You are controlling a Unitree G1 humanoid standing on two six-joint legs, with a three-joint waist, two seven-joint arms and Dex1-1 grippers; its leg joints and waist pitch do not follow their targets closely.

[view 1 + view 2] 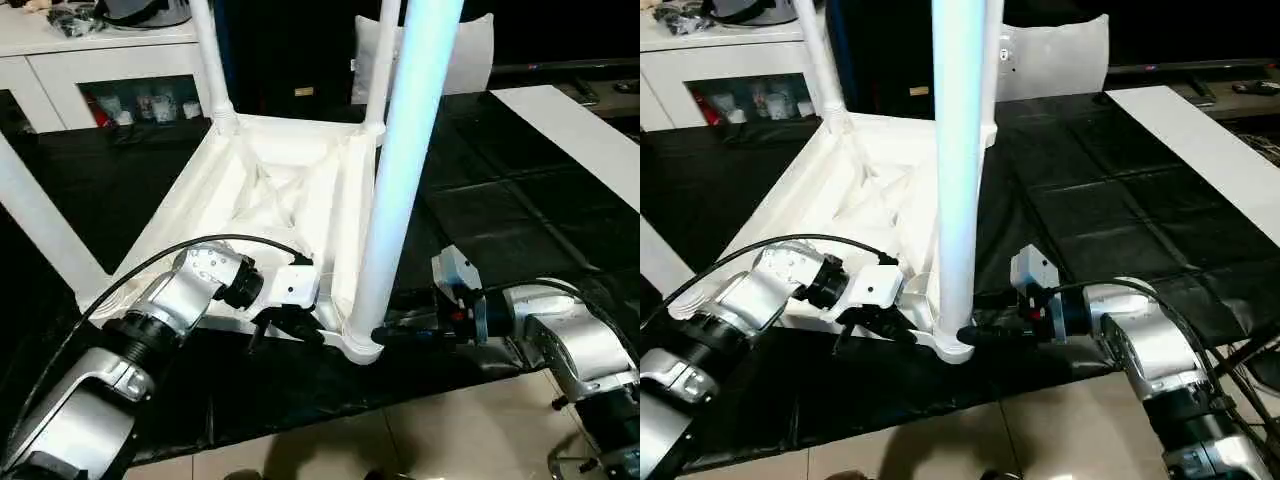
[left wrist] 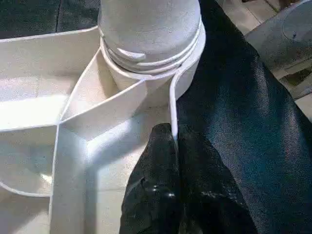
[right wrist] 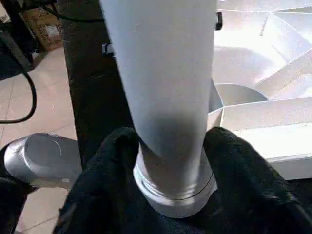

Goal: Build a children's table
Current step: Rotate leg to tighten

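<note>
My left tool is pinched on the thin rim of the upturned white ribbed plastic tabletop, which lies on the black-covered surface. My right tool has its black fingers either side of the base of the near white tapered tube leg, standing upright in its corner socket.

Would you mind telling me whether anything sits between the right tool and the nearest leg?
Nothing visible does: the right tool has a finger on either side of the nearest leg, just above its corner socket.
</note>
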